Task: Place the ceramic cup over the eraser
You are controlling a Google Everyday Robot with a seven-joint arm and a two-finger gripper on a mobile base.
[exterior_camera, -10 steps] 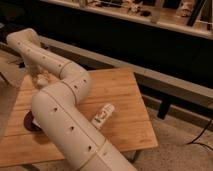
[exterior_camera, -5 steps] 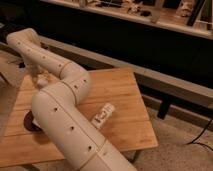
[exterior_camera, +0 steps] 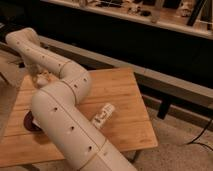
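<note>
Nothing moved; closed gripper (exterior_camera: 39, 78) hangs over table (exterior_camera: 125, 95) corner.

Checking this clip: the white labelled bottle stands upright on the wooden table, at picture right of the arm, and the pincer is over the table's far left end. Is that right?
Not quite. The white labelled bottle lies on its side, not upright, as the camera view shows. The rest holds: it is on the wooden table, at picture right of the arm, and the pincer is over the table's far left end.
</note>
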